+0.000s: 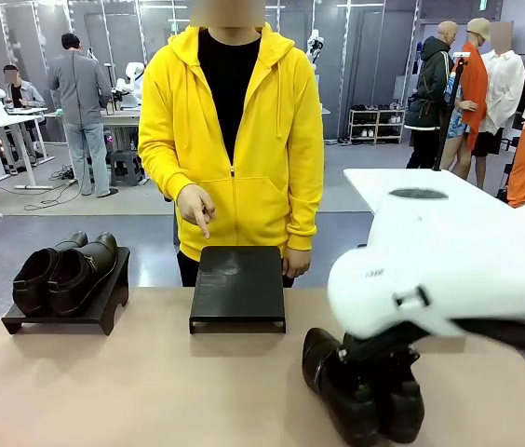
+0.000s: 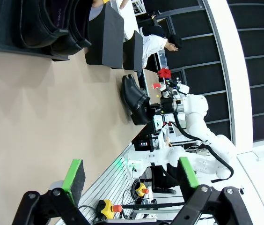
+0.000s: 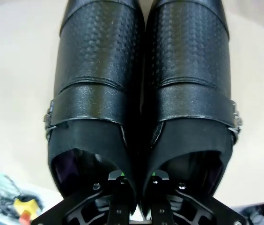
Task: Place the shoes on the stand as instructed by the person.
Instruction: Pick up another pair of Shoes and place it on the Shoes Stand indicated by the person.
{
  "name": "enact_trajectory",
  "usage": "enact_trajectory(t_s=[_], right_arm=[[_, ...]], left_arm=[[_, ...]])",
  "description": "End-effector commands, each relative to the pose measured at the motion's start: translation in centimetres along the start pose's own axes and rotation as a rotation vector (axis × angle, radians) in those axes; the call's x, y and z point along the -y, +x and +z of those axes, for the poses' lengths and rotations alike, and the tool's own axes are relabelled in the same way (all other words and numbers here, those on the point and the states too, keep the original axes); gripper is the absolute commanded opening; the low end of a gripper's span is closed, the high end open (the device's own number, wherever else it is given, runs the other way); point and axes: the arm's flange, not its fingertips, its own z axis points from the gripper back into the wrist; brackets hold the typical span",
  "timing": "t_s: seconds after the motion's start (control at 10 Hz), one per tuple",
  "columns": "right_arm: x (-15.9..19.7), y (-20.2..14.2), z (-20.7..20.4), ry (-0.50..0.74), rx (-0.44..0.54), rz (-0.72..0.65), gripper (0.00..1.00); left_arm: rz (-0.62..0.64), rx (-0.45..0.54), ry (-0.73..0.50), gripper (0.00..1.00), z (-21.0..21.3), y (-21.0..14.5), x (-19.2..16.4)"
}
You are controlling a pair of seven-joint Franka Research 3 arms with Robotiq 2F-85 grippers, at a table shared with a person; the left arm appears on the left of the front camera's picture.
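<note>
Landmark: middle stand (image 1: 237,284), a low black platform with a bare top, on the tan desk (image 1: 104,391).
Loose pair (image 1: 360,386): on the robot's side of the middle stand, off toward the robot's right. The shoes lie side by side and touching. They seem to rest on the desk; I cannot tell whether they are lifted.
Stowed pair (image 1: 62,270): on a second stand (image 1: 104,312), to the robot's left of the middle stand.
Person (image 1: 230,140): at the far side of the middle stand, one hand (image 1: 195,207) pointing a finger down at its top.
Right hand (image 3: 138,180): clamped tight, one finger inside each shoe of the loose pair, pinching the two adjoining inner walls together at the back of the openings.
Left hand (image 2: 129,176): jaws wide apart with nothing between them, well off to the robot's left of the middle stand.
Look: glossy black leather with rounded toes and a pebbled, embossed upper. A smooth strap crosses each instep, with a small metal buckle on the outer side. The lining is dark.
Handling (judged): moderate weight. Soles are stiff but the collar leather flexes, so toes may droop from a rear pinch. The polished surface is slippery and scuffs easily. Not fragile.
Best hold (judged): the paired inner walls by the heel, as taken now. Lift level and set down flat.
</note>
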Motion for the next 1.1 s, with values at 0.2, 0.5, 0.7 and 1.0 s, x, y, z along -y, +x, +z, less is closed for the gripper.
enact_trajectory(t_s=[0.2, 0.5, 0.7, 1.0], right_arm=[[-3.3, 4.8, 7.5, -0.033, 0.034, 0.033, 0.09], [-7.6, 8.2, 11.7, -0.040, 0.127, 0.052, 0.09], [-11.7, 10.5, 13.4, -0.026, 0.229, 0.002, 0.09], [-17.0, 13.4, 13.4, 0.008, 0.308, -0.030, 0.09]], left_arm=[[-0.007, 0.004, 0.000, 1.00, 0.0, -0.1, 0.1], [-0.007, 0.004, 0.000, 1.00, 0.0, -0.1, 0.1], [-0.007, 0.004, 0.000, 1.00, 0.0, -0.1, 0.1], [-0.007, 0.004, 0.000, 1.00, 0.0, -0.1, 0.1]])
